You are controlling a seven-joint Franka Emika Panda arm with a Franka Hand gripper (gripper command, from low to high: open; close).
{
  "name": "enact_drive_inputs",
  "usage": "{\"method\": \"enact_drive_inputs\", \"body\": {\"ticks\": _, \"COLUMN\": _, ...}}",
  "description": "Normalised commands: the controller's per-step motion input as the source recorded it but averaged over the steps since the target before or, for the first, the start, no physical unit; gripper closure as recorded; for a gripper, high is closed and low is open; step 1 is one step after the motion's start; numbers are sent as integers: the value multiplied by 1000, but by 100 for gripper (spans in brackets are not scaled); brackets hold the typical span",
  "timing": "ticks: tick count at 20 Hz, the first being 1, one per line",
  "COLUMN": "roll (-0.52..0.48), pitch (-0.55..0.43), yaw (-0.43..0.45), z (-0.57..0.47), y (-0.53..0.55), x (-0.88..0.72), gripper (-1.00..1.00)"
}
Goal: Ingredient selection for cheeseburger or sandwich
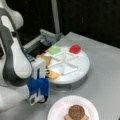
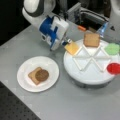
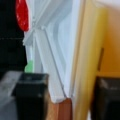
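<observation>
The gripper (image 2: 65, 41) is closing on one yellow cheese square (image 2: 72, 47) at the rim of the divided white tray (image 2: 85, 75). One toast square (image 2: 91, 39) remains there; another toast square (image 2: 33, 75) with one patty (image 2: 41, 74) sits on the paper plate (image 2: 25, 83).

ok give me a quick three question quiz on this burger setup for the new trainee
1. True or false: the dark brown round patty lies on a brown toast square on the white paper plate.
2. Which piece is the blue and white end effector at: A green piece, B yellow cheese square, C red disc?
3. Fill in: the other toast square sits in the white divided ____.

Key: 1 true; 2 B; 3 tray
</observation>
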Motion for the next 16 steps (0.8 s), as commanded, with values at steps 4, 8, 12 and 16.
{"method": "enact_drive_inputs", "body": {"ticks": 4, "roll": 53, "pitch": 36, "yaw": -80, "z": 25, "y": 5, "x": 162, "gripper": 100}}
{"method": "enact_drive_inputs", "body": {"ticks": 8, "roll": 56, "pitch": 44, "yaw": -63, "z": 51, "y": 3, "x": 176, "gripper": 100}}
{"method": "enact_drive_inputs", "body": {"ticks": 12, "roll": 47, "pitch": 63, "yaw": -37, "z": 93, "y": -33, "x": 185, "gripper": 100}}
{"method": "enact_drive_inputs", "body": {"ticks": 16, "roll": 20, "pitch": 103, "yaw": 10, "z": 160, "y": -127, "x": 193, "gripper": 100}}
